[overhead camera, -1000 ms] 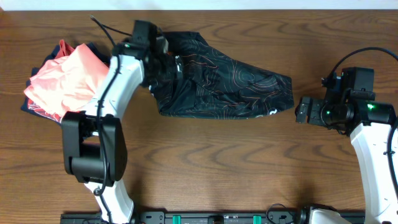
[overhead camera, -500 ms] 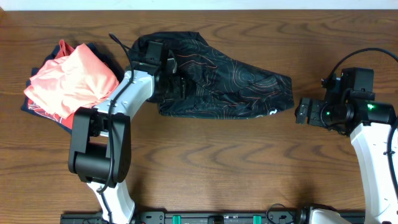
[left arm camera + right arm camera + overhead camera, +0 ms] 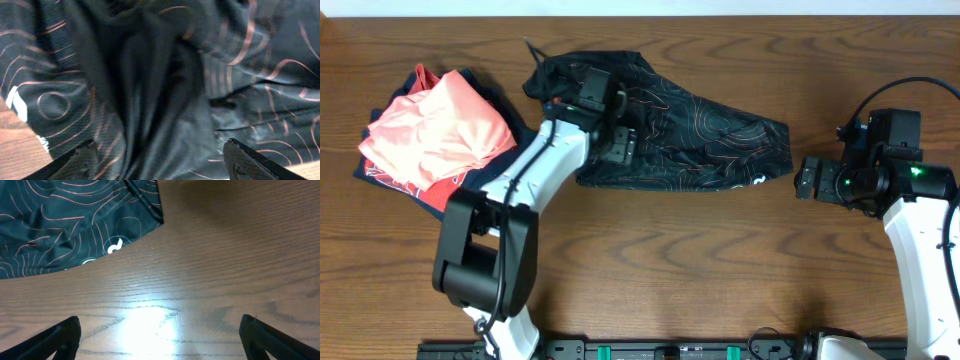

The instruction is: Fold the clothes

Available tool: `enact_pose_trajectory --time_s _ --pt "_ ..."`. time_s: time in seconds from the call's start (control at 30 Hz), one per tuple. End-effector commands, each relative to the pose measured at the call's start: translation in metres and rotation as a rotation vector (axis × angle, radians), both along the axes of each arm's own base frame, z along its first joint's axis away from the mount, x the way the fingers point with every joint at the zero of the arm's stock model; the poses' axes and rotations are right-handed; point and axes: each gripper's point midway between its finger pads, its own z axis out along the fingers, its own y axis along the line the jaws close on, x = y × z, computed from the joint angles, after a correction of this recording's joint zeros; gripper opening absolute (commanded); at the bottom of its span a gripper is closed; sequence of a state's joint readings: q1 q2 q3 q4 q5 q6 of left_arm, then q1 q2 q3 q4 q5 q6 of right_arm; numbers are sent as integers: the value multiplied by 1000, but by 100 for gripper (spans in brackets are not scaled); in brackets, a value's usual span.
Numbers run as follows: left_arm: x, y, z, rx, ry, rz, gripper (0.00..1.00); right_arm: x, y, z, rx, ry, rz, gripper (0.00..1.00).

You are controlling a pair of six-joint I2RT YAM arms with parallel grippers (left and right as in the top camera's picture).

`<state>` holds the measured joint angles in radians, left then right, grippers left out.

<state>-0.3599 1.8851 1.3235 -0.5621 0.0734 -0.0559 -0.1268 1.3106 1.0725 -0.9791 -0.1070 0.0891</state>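
Jersey [image 3: 700,140] black, orange-lined, rumpled.

The frame is filled by the black jersey [image 3: 165,90], crossed by thin orange contour lines. A thick bunched fold [image 3: 150,85] is seen running ahead from between the jaws, which are spread wide with cloth lying between them. Left of the jaws, white lettering [image 3: 15,102] is shown beside a strip of wooden surface [image 3: 20,145].
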Motion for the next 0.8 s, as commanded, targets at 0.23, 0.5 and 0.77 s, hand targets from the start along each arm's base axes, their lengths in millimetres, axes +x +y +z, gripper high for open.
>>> enact_pose_trajectory --time_s 0.23,0.5,0.77 --pt "-9 -8 -40 82 62 -69 75 1 -3 6 -10 -17 -1 99" --pt "-6 -9 -48 81 64 -68 32 1 -3 6 -10 -16 -1 99" --pt "0 5 -37 141 25 -40 6 0 -3 6 -10 -14 -1 99"
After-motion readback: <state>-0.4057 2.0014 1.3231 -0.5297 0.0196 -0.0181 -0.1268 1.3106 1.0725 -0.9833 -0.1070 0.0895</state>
